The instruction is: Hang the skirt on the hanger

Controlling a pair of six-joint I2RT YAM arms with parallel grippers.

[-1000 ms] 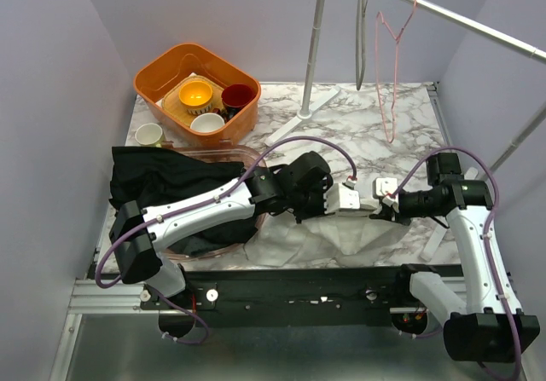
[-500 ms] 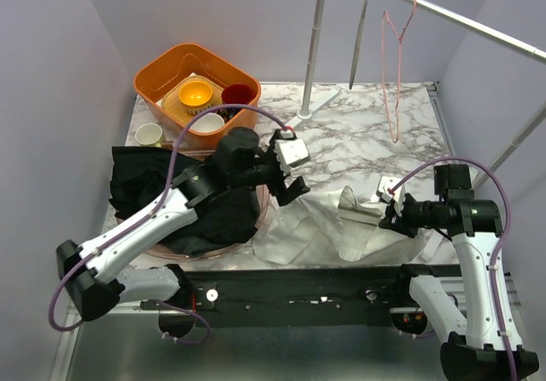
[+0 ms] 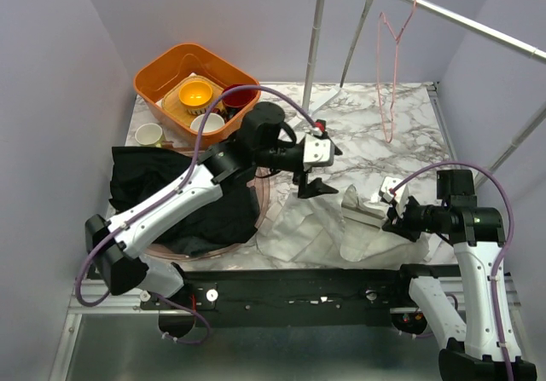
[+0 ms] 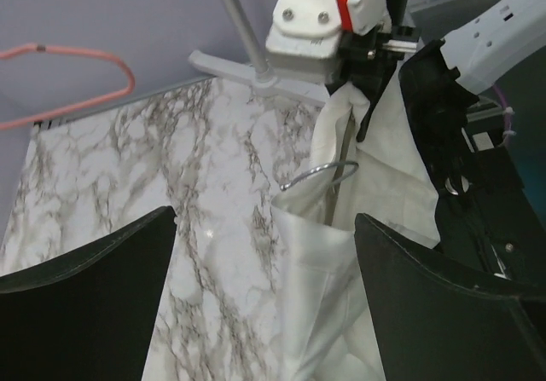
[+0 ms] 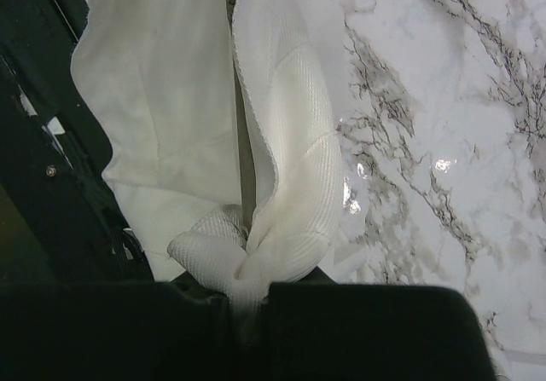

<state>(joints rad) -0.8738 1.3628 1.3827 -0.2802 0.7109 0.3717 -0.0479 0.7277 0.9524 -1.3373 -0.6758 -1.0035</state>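
My right gripper is clamped on a bunched edge of the white skirt, holding that edge a little above the marble table while the rest of the fabric lies spread on the near side of the table, between my two arms. My left gripper hangs above the table just beyond the skirt with its fingers spread wide and nothing between them. From the left wrist I see the hook of a wire hanger poking out of a fold in the fabric, close below the pinched edge. I judge from this that the hanger is at least partly tucked into the skirt. The cloth hides the rest of the wire, so I cannot tell whether the waistband sits over both shoulders of the hanger or only covers it loosely. I take the task to be partly done: skirt and hanger are together, but the fit is unconfirmed. What seems left is for my free left gripper to take the hook or steady the fabric and settle the skirt properly. A pink hanger hangs unused on the rail beyond.
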